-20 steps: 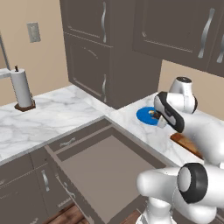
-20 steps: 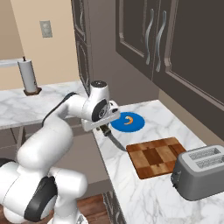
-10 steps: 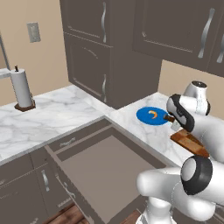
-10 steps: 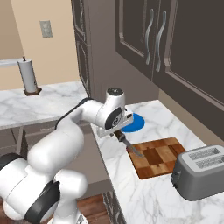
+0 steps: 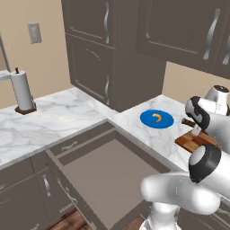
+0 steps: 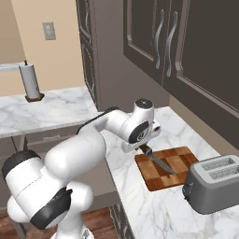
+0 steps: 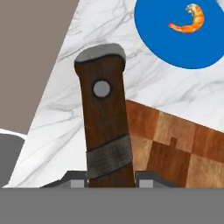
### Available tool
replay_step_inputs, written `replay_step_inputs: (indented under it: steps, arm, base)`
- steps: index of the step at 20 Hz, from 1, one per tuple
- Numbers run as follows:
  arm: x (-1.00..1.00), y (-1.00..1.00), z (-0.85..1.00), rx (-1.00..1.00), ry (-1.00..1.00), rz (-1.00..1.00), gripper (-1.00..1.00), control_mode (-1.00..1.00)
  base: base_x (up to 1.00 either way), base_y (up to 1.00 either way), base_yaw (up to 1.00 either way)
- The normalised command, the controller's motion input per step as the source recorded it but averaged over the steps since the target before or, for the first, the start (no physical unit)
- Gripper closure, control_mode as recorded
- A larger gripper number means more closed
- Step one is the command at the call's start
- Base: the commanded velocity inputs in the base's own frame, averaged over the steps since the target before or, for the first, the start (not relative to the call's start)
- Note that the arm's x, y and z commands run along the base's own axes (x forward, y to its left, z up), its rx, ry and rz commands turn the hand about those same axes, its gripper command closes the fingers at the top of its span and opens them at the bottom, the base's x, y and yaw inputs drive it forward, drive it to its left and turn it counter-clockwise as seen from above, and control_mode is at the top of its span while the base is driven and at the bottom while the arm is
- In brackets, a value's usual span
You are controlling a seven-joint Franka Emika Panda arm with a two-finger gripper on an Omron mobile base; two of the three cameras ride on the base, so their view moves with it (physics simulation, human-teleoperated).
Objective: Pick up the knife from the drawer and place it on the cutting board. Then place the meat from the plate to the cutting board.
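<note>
My gripper (image 7: 111, 179) is shut on the knife (image 7: 105, 122), whose dark brown handle rises between the fingertips (image 7: 151, 179). In the right base view the gripper (image 6: 144, 149) hangs over the far left corner of the checkered cutting board (image 6: 179, 161). The knife's grey blade (image 6: 161, 162) slants down across that board. The blue plate (image 5: 156, 119) lies on the counter left of the board (image 5: 191, 143), with the orange meat (image 5: 156, 117) on it. The plate (image 7: 183, 39) and meat (image 7: 189, 22) also show beyond the handle. The drawer (image 5: 108, 173) stands pulled open.
A grey toaster (image 6: 214, 182) stands right of the board. A paper towel holder (image 5: 22, 92) sits on the far left marble counter (image 5: 58, 112). Dark cabinets (image 5: 134, 40) hang above and behind the counter.
The arm has swung right with the knife, from beside the plate to over the cutting board. The plate and meat have come out from behind the hand.
</note>
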Motion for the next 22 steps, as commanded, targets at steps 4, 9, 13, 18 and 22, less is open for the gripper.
replay_step_inputs:
  steps: [4,9,13,18,22]
  arm:
    - [0.00,-0.14,-0.32,0.00,-0.02,0.15,1.00,-1.00]
    - [0.00,0.04,-0.27,0.00,0.00,0.27,1.00,-1.00]
    - [0.00,-0.12,-0.03,0.00,-0.07,0.25,1.00,-1.00]
    - [0.00,-0.03,-0.03,0.00,-0.03,0.21,1.00,-1.00]
    - [0.00,-0.12,-0.11,-0.13,0.00,0.08,1.00,-1.00]
  base:
    - [0.00,0.00,0.00]
    - [0.00,0.00,0.00]
    - [0.00,0.00,0.00]
    - [0.00,0.00,0.00]
    - [0.00,0.00,0.00]
